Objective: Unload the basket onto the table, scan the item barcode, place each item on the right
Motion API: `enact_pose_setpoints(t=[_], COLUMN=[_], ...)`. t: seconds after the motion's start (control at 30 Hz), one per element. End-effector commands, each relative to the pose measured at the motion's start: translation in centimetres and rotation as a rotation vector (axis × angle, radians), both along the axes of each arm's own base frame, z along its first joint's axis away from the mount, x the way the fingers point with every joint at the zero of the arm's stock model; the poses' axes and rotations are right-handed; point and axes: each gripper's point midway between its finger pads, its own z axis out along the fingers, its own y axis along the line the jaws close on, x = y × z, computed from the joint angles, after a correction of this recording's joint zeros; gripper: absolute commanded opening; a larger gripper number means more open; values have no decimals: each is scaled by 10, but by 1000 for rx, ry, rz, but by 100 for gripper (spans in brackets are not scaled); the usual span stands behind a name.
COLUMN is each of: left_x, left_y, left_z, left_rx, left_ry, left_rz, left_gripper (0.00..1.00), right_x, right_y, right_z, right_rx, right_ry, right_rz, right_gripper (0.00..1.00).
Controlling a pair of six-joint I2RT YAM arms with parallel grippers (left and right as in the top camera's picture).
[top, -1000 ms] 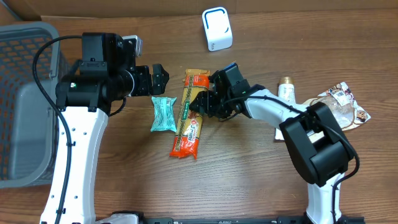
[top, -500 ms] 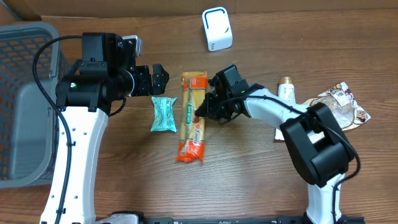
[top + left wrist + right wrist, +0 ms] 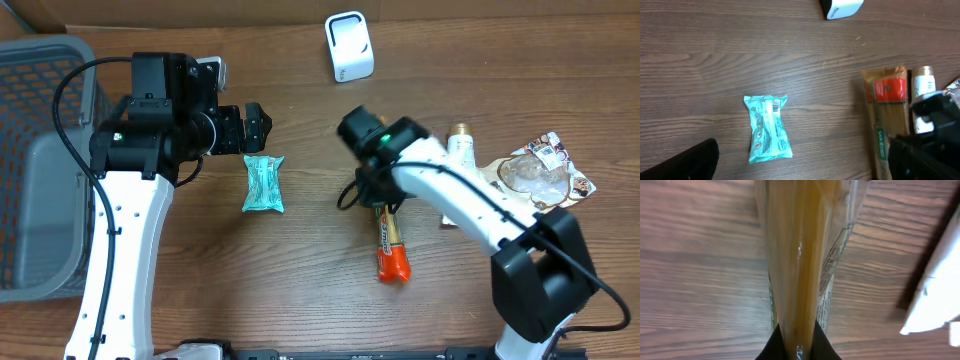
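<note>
- Wooden table [image 3: 300, 300], brown plank grain.
- Grey mesh basket [image 3: 30, 90] at the left edge.
- Teal packet [image 3: 263, 183] lying flat, left of centre.
- White box-shaped device [image 3: 348, 46] near the back edge.
- Small bottle [image 3: 460, 143] on its side at right, just beside a crinkled snack bag [image 3: 545, 172].
</note>
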Motion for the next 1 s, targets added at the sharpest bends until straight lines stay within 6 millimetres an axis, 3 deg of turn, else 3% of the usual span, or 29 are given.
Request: enact_pose_setpoints(t=[0.0,0.17,0.27,0.43,0.6,0.77,0.87,0.97], left_x=[1,1,1,1,1,1,1,1], left_y=[-3,-3,-3,-3,-3,-3,-3,-3], left_z=[1,1,1,1,1,1,1,1], left_rx=[4,4,4,4,4,4,4,4], left_ry=[-6,-6,-6,-6,-6,-6,-6,-6], left_rz=[-22,-22,-22,-22,-22,-22,-22,-22], left_gripper=[100,100,100,99,100,99,100,100], right_x=[13,-9,-23,-44,-58,-50,-32,-11], right_y=[7,37,64,109,144,142,126,106], right_z=[1,-36,-37,-32,-28,-27,-21,-3], right_rx=[-86,-60,26,163,295,307,312,337], right_ry=[-86,18,51,80,103,97,84,50], right_rz=[48,115,153,225,281,263,210,170], right_gripper=[4,13,32,48,69,74,73,73])
